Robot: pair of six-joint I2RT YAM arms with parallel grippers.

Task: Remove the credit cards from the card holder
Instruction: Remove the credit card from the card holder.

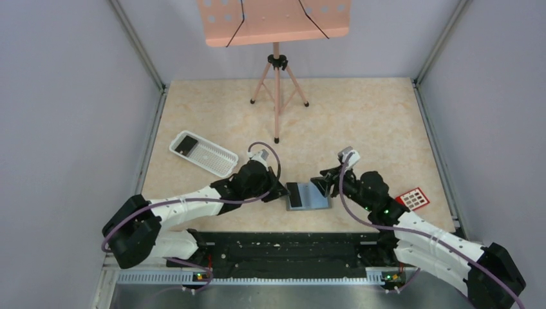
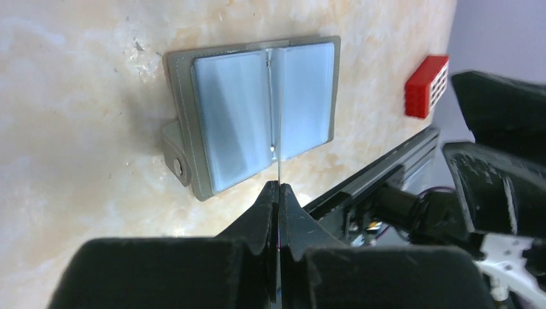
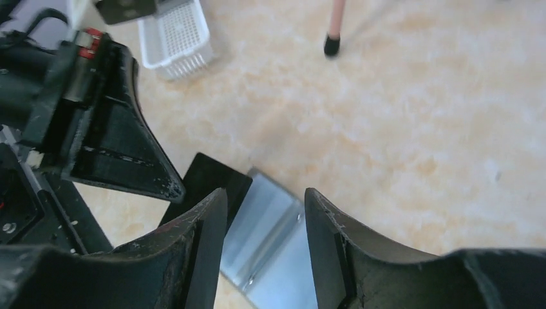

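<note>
The slate-grey card holder lies open near the table's front edge, its bluish-grey inside facing up. My left gripper is shut on a thin dark card, seen edge-on in the left wrist view, over the holder's left half. In the right wrist view that black card sticks out beside the holder. My right gripper hangs open just above the holder's right half, nothing between its fingers. A red box with pale squares lies on the table to the right.
A white ribbed tray sits at the left with a dark card in its far end. A pink music stand's tripod stands at the back centre. Grey walls close in both sides. The black base rail runs along the front.
</note>
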